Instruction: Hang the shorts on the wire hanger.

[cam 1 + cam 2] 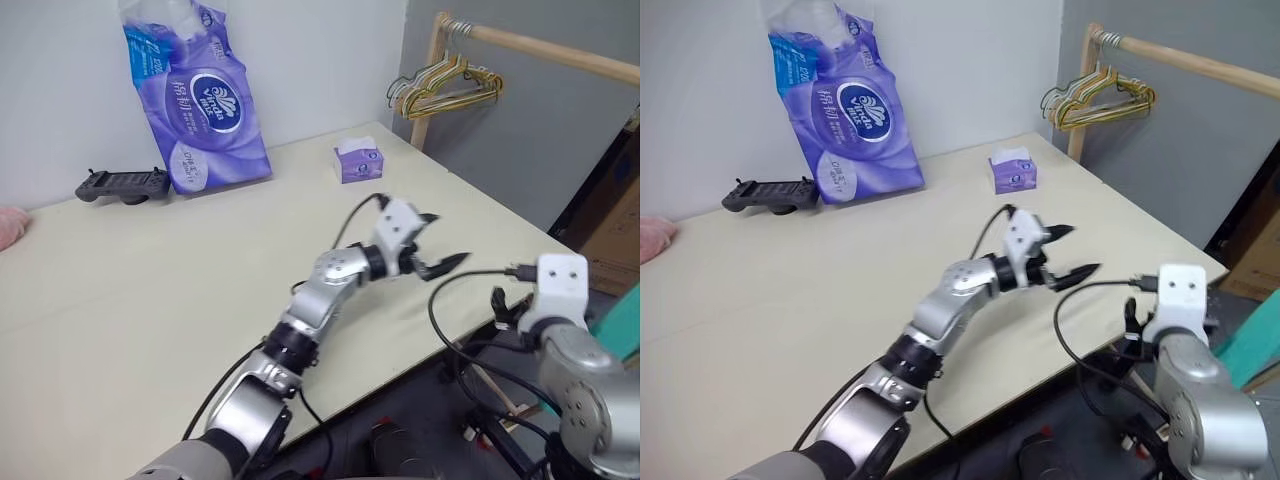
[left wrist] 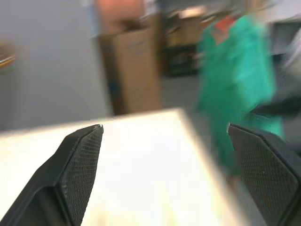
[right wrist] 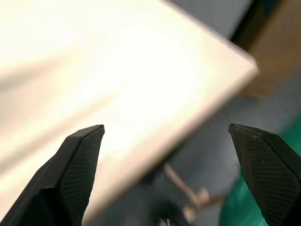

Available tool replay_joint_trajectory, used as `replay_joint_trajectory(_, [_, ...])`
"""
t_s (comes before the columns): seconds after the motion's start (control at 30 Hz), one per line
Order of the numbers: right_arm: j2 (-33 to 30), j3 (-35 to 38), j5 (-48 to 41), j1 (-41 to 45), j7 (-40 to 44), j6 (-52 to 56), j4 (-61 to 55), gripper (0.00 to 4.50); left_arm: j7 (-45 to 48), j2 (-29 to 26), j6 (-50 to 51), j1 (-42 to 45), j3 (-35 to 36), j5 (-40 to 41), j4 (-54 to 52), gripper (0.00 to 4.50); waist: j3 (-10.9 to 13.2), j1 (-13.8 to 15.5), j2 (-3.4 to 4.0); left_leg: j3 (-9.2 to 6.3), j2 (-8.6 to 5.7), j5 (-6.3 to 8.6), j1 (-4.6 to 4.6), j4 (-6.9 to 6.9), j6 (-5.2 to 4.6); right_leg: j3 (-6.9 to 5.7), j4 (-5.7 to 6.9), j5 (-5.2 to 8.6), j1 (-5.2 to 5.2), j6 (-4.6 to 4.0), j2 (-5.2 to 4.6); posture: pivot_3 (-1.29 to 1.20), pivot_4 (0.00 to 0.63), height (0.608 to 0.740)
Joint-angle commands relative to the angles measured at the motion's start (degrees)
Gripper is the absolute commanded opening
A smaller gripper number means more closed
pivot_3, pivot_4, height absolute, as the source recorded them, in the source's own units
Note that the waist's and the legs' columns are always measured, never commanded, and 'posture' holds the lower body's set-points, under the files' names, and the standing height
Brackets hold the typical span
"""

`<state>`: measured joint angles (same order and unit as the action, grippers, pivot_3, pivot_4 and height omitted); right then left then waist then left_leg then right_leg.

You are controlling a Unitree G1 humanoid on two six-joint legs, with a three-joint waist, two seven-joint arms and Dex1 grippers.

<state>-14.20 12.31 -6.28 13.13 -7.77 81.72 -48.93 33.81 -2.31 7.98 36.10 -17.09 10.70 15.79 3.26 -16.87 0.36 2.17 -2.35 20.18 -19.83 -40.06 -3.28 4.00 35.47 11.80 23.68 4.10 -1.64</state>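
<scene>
The pale desk (image 1: 150, 300) fills most of the head views, its far edge against a white wall and its right corner near a grey partition. A wooden clothes rail (image 1: 545, 45) stands past that corner, and a bunch of yellow, green and grey hangers (image 1: 445, 85) hangs from it; whether the single wire hanger is among them cannot be told. A large purple pack of tissue rolls (image 1: 200, 100) leans against the wall at the back of the desk. The shorts (image 2: 237, 80) show in the left wrist view as teal-green fabric hanging beyond the desk's edge, with an orange-red bit at the top; a teal strip (image 1: 622, 330) also shows at the right border of the head views, off the desk. The left gripper (image 1: 432, 245) hangs over the right part of the desk, pointing toward that edge, jaws wide and empty. The right gripper (image 3: 167, 155) sits low beside the desk's near-right corner, jaws also wide and empty. A black game controller (image 1: 122, 185) lies left of the tissue pack. A small purple tissue box (image 1: 358, 160) stands near the far right edge. A pink fluffy cloth (image 1: 12, 228) lies at the desk's left border.
</scene>
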Motion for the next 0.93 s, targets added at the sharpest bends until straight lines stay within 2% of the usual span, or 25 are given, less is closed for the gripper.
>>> replay_joint_trajectory(0.03, [-0.99, -2.85, 0.92, 4.27, 2.25, -11.41, 8.49, 4.49, -6.78, -1.64, 0.23, -3.32, 4.69, -2.42, -6.51, 4.50, -0.01, 0.96, -0.04, -0.03, -0.01, -0.01, 0.03, -0.02, 0.01, -0.04, 0.01, -0.01, -0.03, -0.01, 0.00, -0.17, 0.048, 0.740])
replay_joint_trajectory(0.2, [0.07, -7.92, 1.07, 9.88, 7.78, -32.24, 25.95, 4.49, -22.68, -2.89, 5.85, -14.34, 14.87, -5.76, -16.32, 4.50, 0.01, 4.29, -0.09, -0.03, -0.01, -0.06, 0.11, 0.00, 0.11, 0.00, 0.39, -0.03, 0.06, -0.07, 0.00, -0.03, 0.048, 0.740])
replay_joint_trajectory(0.43, [5.51, -14.62, 2.72, 16.63, 11.83, -50.05, 46.48, 4.49, -30.24, -2.15, 16.41, -22.48, 23.47, -3.04, -25.03, 4.50, 0.29, 13.10, -0.60, -0.20, 0.02, -0.26, -0.02, 0.05, 0.47, -0.22, 0.65, -0.11, 0.39, -0.44, 0.01, 0.14, 0.061, 0.740])
replay_joint_trajectory(0.53, [8.38, -15.61, 2.30, 18.14, 12.85, -54.03, 51.12, 4.49, -32.11, -1.85, 19.95, -23.79, 25.28, -2.65, -27.76, 4.50, 0.48, 17.55, -0.93, -0.35, 0.02, -0.37, -0.07, 0.05, 0.66, -0.45, 0.65, -0.09, 0.42, -0.63, -0.06, 0.25, 0.074, 0.740])
replay_joint_trajectory(0.63, [9.97, -15.00, 2.37, 17.70, 12.22, -55.43, 53.71, 4.49, -31.05, -3.28, 21.18, -23.81, 25.68, -2.50, -28.13, 4.50, 0.63, 20.45, -1.16, -0.67, 0.00, -0.49, -0.21, 0.07, 0.89, -0.97, 0.64, 0.06, 0.44, -0.90, -0.28, 0.30, 0.087, 0.740])
replay_joint_trajectory(0.77, [9.22, -14.49, 1.98, 15.33, 13.72, -54.57, 52.54, 4.49, -29.64, -5.96, 18.08, -21.75, 25.01, -3.69, -24.38, 4.50, 0.65, 23.01, -1.18, -1.58, -0.17, -0.64, -0.61, 0.07, 1.19, -1.98, 0.58, 0.30, 0.62, -1.35, -0.53, 0.30, 0.088, 0.740])
replay_joint_trajectory(0.93, [8.75, -12.10, 2.36, 12.77, 11.28, -52.61, 50.12, 4.49, -27.64, -7.47, 16.04, -18.73, 25.65, -2.71, -17.84, 4.50, 0.65, 23.94, -1.16, -2.52, -0.18, -0.95, -1.03, 0.19, 1.77, -2.81, 0.65, 0.51, 0.57, -1.76, -0.53, 0.23, 0.076, 0.740])
